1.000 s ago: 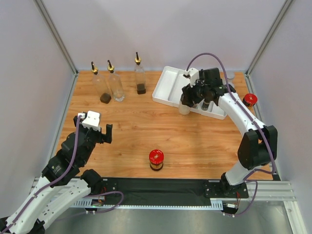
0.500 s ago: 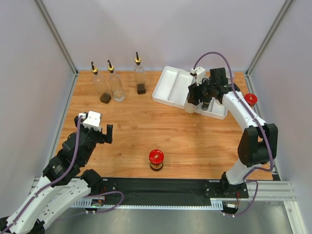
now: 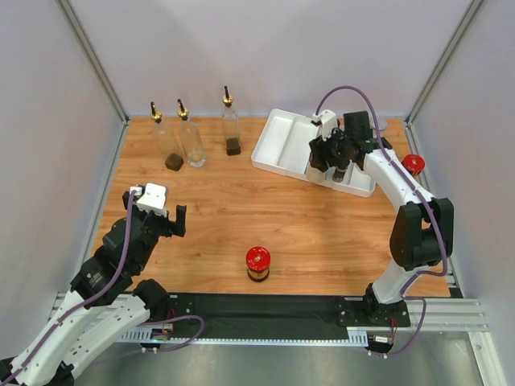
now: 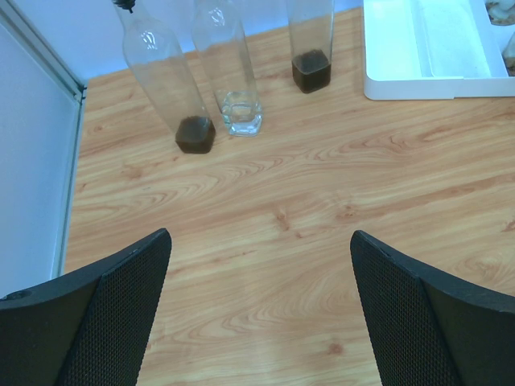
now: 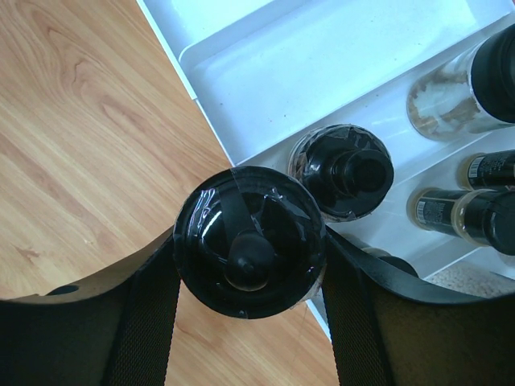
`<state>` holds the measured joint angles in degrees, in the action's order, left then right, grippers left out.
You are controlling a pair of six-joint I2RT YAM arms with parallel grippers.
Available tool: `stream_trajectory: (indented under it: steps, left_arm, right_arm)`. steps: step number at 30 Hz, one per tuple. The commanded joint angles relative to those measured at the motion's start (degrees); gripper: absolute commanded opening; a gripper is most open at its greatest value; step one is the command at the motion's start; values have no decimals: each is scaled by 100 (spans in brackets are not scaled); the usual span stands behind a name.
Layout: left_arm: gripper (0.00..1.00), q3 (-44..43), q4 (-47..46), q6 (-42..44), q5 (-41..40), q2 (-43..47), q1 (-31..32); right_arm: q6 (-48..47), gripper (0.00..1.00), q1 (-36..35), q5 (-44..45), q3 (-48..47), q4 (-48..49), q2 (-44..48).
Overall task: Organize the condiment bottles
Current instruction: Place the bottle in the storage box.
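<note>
My right gripper (image 5: 251, 269) is shut on a small black-capped glass jar (image 5: 251, 241) and holds it over the near edge of the white divided tray (image 5: 322, 64). In the top view the gripper (image 3: 319, 165) sits at the tray's (image 3: 278, 149) front middle. Another black-capped jar (image 5: 346, 173) stands in the tray just beyond, with several more jars (image 5: 459, 213) further right. Three tall pourer-spout bottles (image 3: 159, 135) (image 3: 191, 138) (image 3: 232, 129) stand at the back left. A red-lidded jar (image 3: 257, 263) stands at the front middle. My left gripper (image 3: 165, 219) is open and empty, as its wrist view (image 4: 261, 314) shows.
A second red-lidded jar (image 3: 413, 164) stands on the table right of the tray. The left wrist view shows the three tall bottles (image 4: 193, 133) (image 4: 241, 112) (image 4: 311, 71) and the tray's corner (image 4: 418, 56) ahead. Grey walls close in the table.
My right gripper has carried the black-capped jar a little back and right, at the tray's near edge. The left arm has not moved.
</note>
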<state>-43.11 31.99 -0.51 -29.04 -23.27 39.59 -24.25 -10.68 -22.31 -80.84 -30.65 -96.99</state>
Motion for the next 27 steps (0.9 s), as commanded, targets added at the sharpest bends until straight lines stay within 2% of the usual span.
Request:
stream_trajectory:
  steps: [1, 19, 27]
  left_arm:
    - [100, 5, -149, 86, 3, 15, -22]
    - [100, 13, -166, 78, -5, -46, -13]
    - [100, 13, -167, 87, -5, -55, -22]
  right_arm:
    - [-238, 5, 13, 156, -380, 613, -100]
    - [-440, 5, 13, 613, -433, 1536, -636]
    - [-309, 9, 22, 648, -275, 1580, -786]
